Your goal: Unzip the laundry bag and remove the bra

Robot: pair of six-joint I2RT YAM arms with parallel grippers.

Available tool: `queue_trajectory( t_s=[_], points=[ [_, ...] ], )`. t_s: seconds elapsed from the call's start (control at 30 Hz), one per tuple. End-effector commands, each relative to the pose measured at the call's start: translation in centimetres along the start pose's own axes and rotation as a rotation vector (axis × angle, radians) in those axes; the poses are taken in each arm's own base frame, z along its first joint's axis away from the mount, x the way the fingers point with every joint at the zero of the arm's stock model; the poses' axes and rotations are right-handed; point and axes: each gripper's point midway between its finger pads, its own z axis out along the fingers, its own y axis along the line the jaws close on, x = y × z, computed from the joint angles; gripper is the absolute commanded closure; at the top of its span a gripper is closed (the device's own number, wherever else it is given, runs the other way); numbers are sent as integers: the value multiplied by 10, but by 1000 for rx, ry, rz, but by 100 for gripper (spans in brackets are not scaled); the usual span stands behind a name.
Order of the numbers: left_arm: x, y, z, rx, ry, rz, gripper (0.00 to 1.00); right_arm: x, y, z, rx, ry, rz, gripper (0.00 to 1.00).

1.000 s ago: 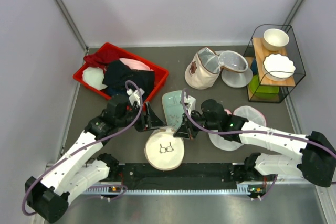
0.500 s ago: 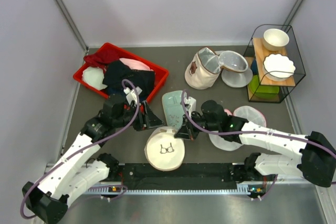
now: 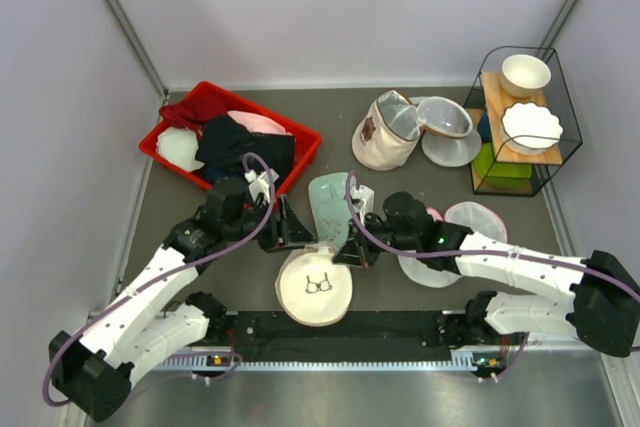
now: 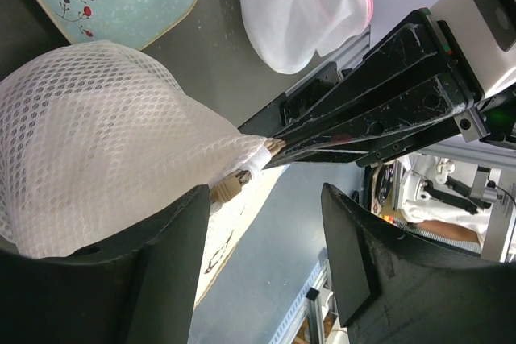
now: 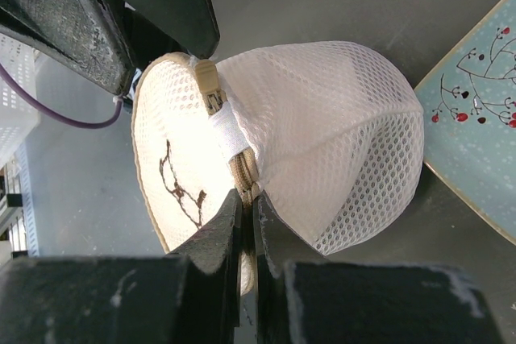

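The cream-white laundry bag (image 3: 313, 285) lies on its side near the front edge, its bra-icon face turned to the arms. In the right wrist view the bag's mesh wall (image 5: 322, 142) bulges to the right. My right gripper (image 5: 248, 196) is shut on the tan zipper pull (image 5: 246, 175) at the bag's seam. My left gripper (image 4: 264, 199) is open just beside the bag's mesh (image 4: 105, 142), with nothing between its fingers. It shows in the top view (image 3: 290, 232) at the bag's upper left edge, opposite the right gripper (image 3: 345, 252). The bra is hidden.
A teal tray (image 3: 325, 202) lies just behind the bag. A red basket (image 3: 200, 107) of clothes is at the back left. A beige pouch (image 3: 385, 132) and a wire rack (image 3: 525, 122) with bowls are at the back right. White mesh bags (image 3: 475, 217) lie under the right arm.
The left arm shifted slightly left and came back to about the same spot. The right gripper has stayed shut on the zipper pull, and the bag has not moved.
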Motion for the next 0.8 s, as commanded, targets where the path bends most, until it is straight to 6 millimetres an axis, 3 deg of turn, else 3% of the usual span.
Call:
queue_trajectory(
  t_s=[0.0, 0.4, 0.47, 0.77],
  points=[
    [-1, -6, 3, 38, 3, 32, 38, -11, 8, -3, -18, -47, -27, 100],
    [11, 2, 6, 43, 40, 11, 41, -15, 15, 1, -45, -40, -32, 100],
    [13, 6, 7, 40, 40, -3, 47, -14, 15, 1, -41, -47, -36, 100],
    [10, 5, 10, 40, 46, 10, 54, -9, 17, 0, -26, -42, -25, 100]
  ],
)
